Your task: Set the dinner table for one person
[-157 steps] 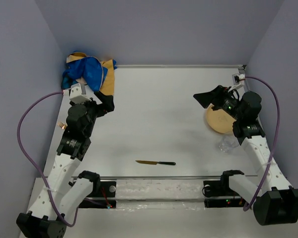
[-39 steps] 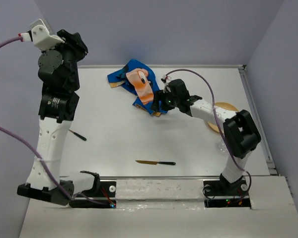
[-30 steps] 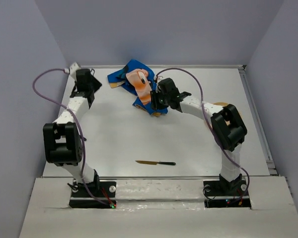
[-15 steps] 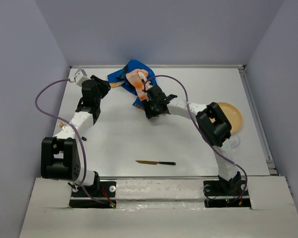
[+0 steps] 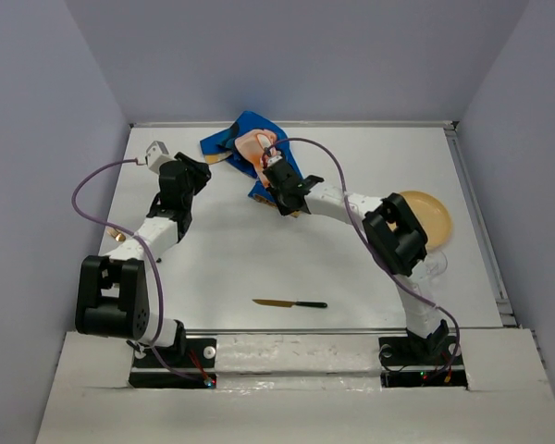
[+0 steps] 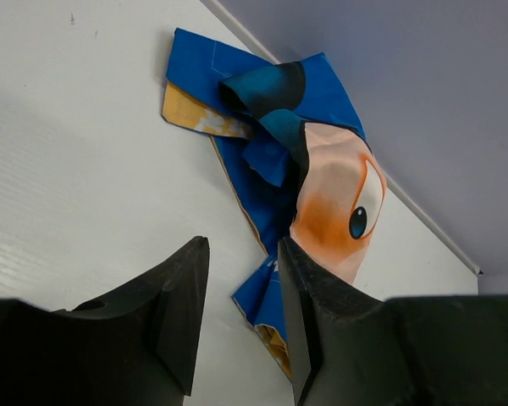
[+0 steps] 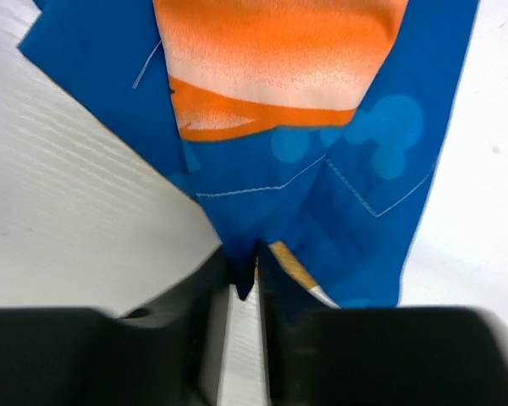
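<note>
White and plain, the dinner table (image 5: 231,268) fills the floor between the grey walls in front of both arm bases, its long side running left to right in the top view.

The left arm rises from its base, folds at the elbow and reaches toward the far left. The left gripper (image 6: 241,245) hovers above the tabletop with its jaws spread and nothing between them, aimed at the placemat (image 5: 250,148).

That blue cloth lies crumpled at the far middle of the table, its length slanting from far left to near right. Its print shows a big cartoon face in peach and orange with one dark eye. Paler blue mouse-head shapes show in the right wrist view.

The right arm bends at its elbow and stretches leftward. The right gripper (image 5: 285,196) pinches the placemat's near edge between almost closed jaws.

Nearer the bases a knife (image 5: 289,303) lies left to right, blade left, black handle right. A tan plate (image 5: 433,215) sits at the right, partly behind the arm.
</note>
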